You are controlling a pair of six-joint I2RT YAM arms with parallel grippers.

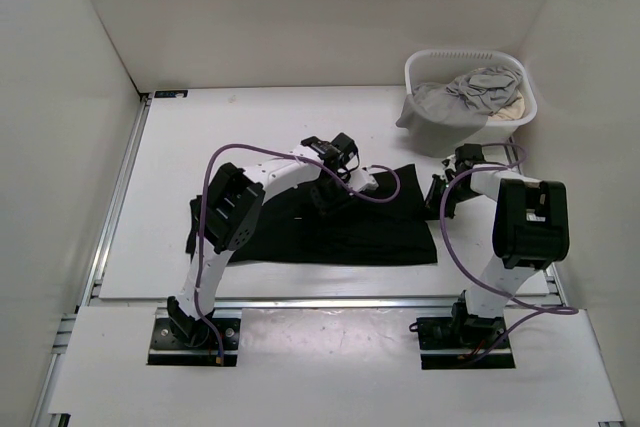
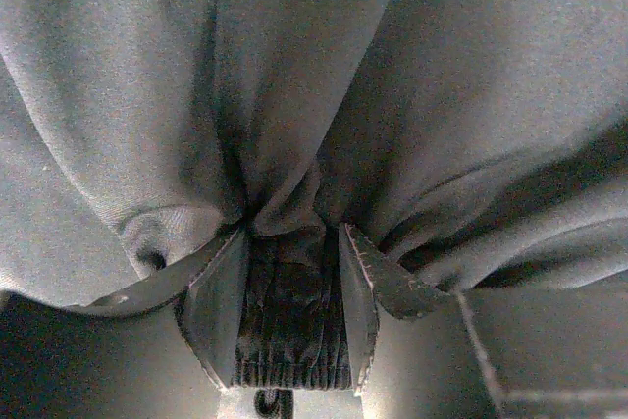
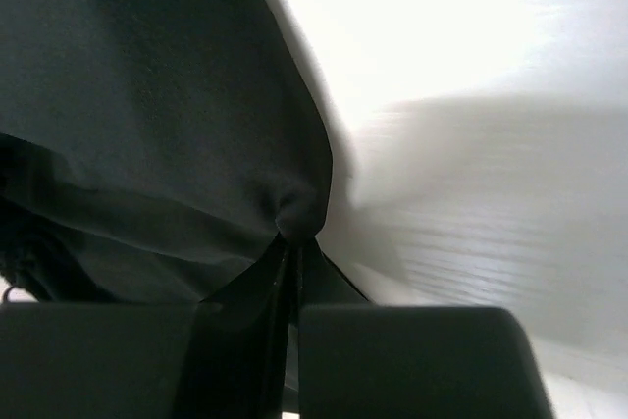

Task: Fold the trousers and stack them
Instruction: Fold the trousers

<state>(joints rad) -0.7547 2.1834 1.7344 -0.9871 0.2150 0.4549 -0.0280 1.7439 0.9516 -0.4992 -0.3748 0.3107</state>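
Note:
The black trousers [image 1: 340,232] lie spread across the middle of the table, partly folded. My left gripper [image 1: 330,195] is over their middle, part open around a bunched ribbed band of the trousers [image 2: 292,316], and the fabric fans out from between its fingers [image 2: 218,306]. My right gripper [image 1: 438,197] is at the trousers' right edge, shut on a thin pinch of the black fabric [image 3: 299,213]. The fabric hangs to the left of that pinch, with the white table to the right.
A white laundry basket [image 1: 430,117] stands at the back right, holding a grey garment [image 1: 465,95] and a beige cloth [image 1: 512,107]. A white wall rises on each side. A metal rail [image 1: 115,197] runs along the table's left edge.

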